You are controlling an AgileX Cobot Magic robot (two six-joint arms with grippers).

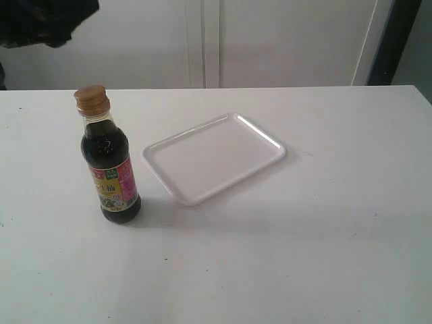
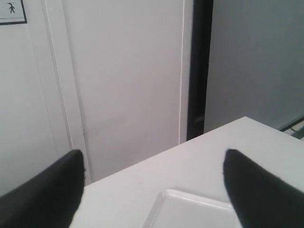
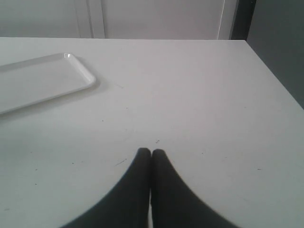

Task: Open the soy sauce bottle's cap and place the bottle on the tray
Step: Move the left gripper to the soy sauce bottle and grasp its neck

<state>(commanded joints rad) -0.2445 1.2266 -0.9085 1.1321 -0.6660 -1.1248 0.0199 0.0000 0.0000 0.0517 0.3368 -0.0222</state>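
The soy sauce bottle (image 1: pixel 111 169) stands upright on the white table, left of the tray, its golden-tan cap (image 1: pixel 91 99) closed on top. The white tray (image 1: pixel 213 156) lies flat at the table's middle with nothing on it. In the left wrist view my left gripper (image 2: pixel 154 161) is open, its two black fingers wide apart above the table with a corner of the tray (image 2: pixel 190 209) between them. In the right wrist view my right gripper (image 3: pixel 151 152) is shut on nothing, low over bare table, the tray (image 3: pixel 42 80) off to one side. The bottle shows in neither wrist view.
A dark shape of the left arm (image 1: pixel 40 20) hangs at the exterior view's top left corner. Behind the table is a pale wall with panel seams (image 1: pixel 202 40) and a dark post (image 1: pixel 395 40). The table's far edge (image 1: pixel 270 88) runs across the back.
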